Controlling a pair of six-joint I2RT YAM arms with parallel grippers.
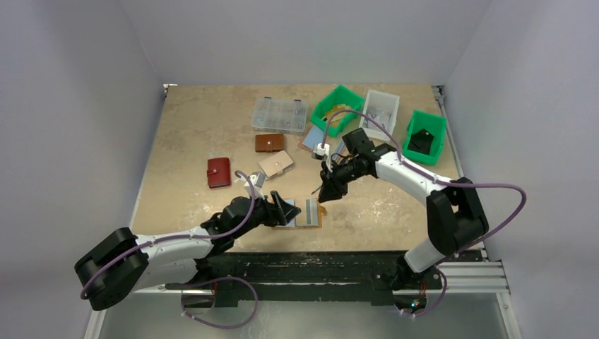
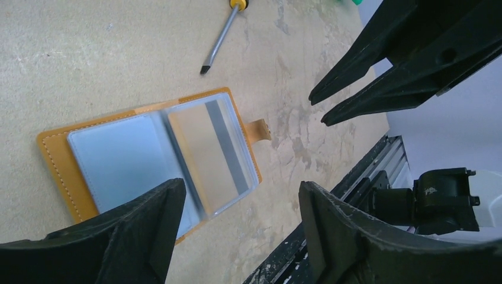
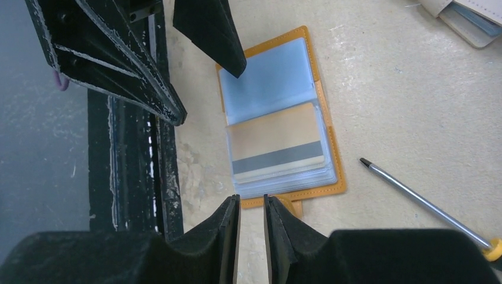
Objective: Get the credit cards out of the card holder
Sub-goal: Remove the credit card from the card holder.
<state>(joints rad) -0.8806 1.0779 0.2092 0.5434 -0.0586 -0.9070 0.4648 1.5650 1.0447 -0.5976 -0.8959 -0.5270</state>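
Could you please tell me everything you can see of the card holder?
The card holder is a small mustard-yellow, leather-looking wallet with pale stitching, lying open and flat on the table near its front edge. Clear plastic sleeves fill it; one holds a tan card with a grey stripe. Its snap tab sticks out unfastened. The open left gripper hovers over it, not touching it.
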